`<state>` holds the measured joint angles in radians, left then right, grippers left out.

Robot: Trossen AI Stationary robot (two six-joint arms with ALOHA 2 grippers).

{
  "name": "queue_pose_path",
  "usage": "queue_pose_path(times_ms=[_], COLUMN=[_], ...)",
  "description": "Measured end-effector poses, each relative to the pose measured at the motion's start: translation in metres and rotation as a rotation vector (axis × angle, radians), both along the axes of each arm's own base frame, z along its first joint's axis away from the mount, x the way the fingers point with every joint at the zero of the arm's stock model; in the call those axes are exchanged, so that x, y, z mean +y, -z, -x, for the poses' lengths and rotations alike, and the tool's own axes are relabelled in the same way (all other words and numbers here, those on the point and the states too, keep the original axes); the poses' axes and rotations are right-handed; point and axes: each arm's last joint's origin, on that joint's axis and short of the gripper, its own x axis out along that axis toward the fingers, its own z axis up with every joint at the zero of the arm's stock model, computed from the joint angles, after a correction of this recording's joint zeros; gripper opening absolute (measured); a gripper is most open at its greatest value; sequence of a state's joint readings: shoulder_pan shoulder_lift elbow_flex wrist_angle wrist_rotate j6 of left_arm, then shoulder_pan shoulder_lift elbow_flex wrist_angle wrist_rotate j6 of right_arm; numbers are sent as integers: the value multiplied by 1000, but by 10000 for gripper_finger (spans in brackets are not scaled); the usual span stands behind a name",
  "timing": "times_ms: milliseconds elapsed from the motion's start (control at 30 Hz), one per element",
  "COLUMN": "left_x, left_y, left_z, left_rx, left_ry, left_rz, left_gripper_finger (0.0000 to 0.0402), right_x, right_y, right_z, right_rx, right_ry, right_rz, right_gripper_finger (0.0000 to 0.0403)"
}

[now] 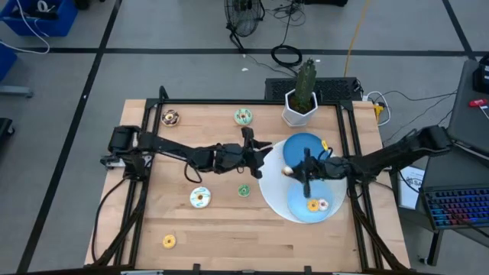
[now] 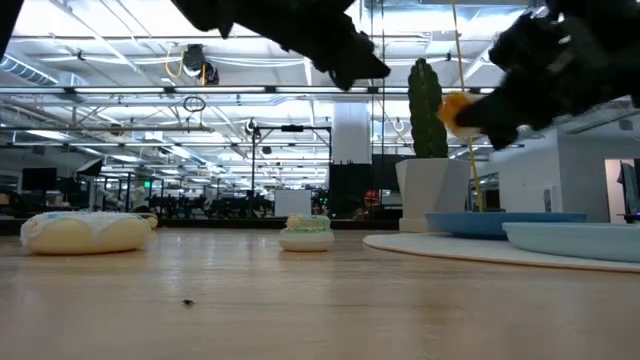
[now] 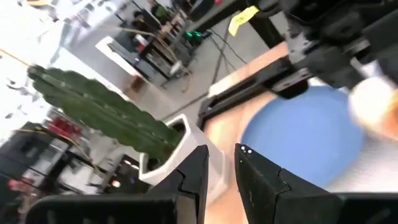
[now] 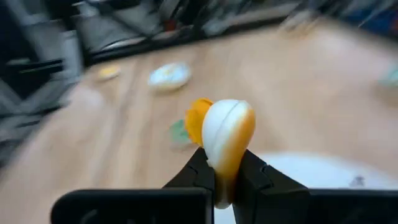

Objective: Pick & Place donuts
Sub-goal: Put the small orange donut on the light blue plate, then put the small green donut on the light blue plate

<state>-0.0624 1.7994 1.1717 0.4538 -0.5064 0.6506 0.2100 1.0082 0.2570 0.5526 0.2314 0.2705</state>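
My right gripper [image 4: 225,180] is shut on an orange and white donut [image 4: 227,134] and hangs over the large white disc [image 1: 269,183], between two blue plates [image 1: 304,145] [image 1: 299,208]. Two donuts [image 1: 317,205] lie on the nearer plate. My left gripper [image 3: 222,155] stands a little open with nothing between its fingers, raised above the table near the disc's left rim [image 1: 266,149]. Loose donuts lie flat on the wood: a chocolate one [image 1: 171,117], a green and white one [image 1: 243,116], a pale one [image 1: 200,198], a small green one [image 1: 243,190] and an orange one [image 1: 169,241]. My right gripper pinches the donut's lower rim [image 4: 222,169] between its two fingers [image 4: 256,175], one on each flat face. The fingers come nearly level from the table's right side. The donut stands on edge above the fingertips, lifted clear of the disc [image 2: 455,110].
A white pot with a green cactus [image 1: 300,103] stands at the far edge, just behind the far blue plate. The two arms' grippers are close together over the disc's left part. Bare wood lies at the table's near middle.
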Motion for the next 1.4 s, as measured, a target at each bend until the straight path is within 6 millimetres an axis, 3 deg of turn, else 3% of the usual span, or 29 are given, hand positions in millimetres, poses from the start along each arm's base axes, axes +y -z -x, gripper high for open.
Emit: queue_pose_path(times_ms=[133, 367, 733, 900, 1233, 1400], left_x=[8, 16, 16, 16, 16, 16], left_y=[-8, 5, 7, 7, 8, 9], left_z=[9, 15, 15, 15, 16, 16], left_rx=[30, 129, 138, 133, 140, 151], left_ry=[-33, -87, -90, -92, -94, -95], left_rz=[88, 182, 204, 220, 225, 227], left_gripper_finger=[85, 85, 85, 85, 85, 85], right_x=[7, 11, 22, 20, 15, 15], right_y=[4, 27, 34, 34, 44, 42], right_z=[16, 46, 61, 61, 64, 64], right_rx=[143, 498, 702, 674, 621, 599], right_ry=[-50, 75, 41, 76, 187, 186], right_rz=[-208, -438, -608, -583, -576, -606], right_gripper_finger=[11, 11, 67, 116, 268, 305])
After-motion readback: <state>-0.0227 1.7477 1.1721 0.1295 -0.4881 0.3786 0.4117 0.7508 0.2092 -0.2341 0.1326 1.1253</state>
